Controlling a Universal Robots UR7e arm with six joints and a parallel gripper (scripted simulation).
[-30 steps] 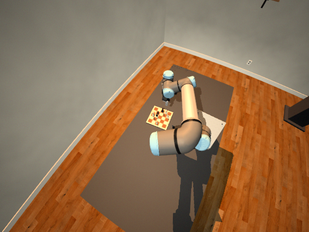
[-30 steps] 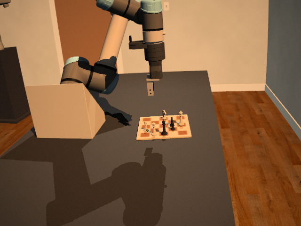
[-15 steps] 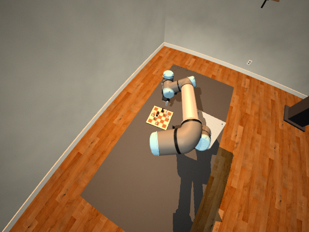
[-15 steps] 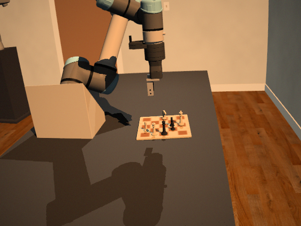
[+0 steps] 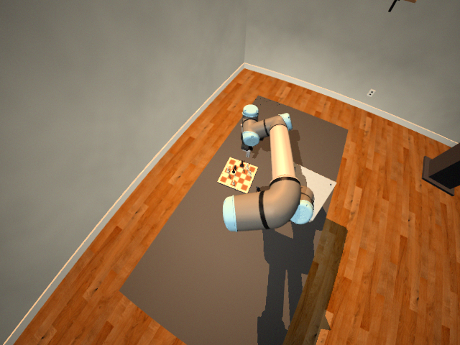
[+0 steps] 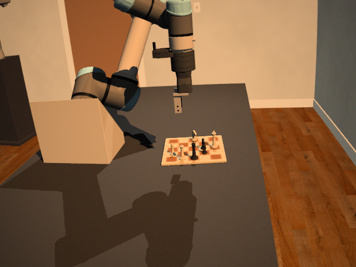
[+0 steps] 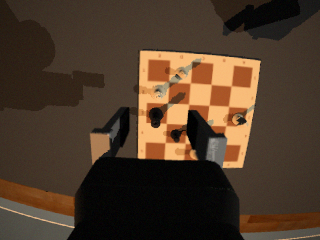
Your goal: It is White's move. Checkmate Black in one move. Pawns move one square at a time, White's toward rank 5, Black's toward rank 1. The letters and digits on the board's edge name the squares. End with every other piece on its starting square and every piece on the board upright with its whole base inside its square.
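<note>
Above board [image 6: 193, 161] edge: tool [image 6: 178, 106] (open)

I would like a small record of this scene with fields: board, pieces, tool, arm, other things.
board: small checkered chessboard lying on the dark table
pieces: two black, four white, all upright as far as visible
tool: tool open, holding nothing, raised above the front edge of the board
arm: reaches over from a tan box-like pedestal
other things: wooden floor
</note>
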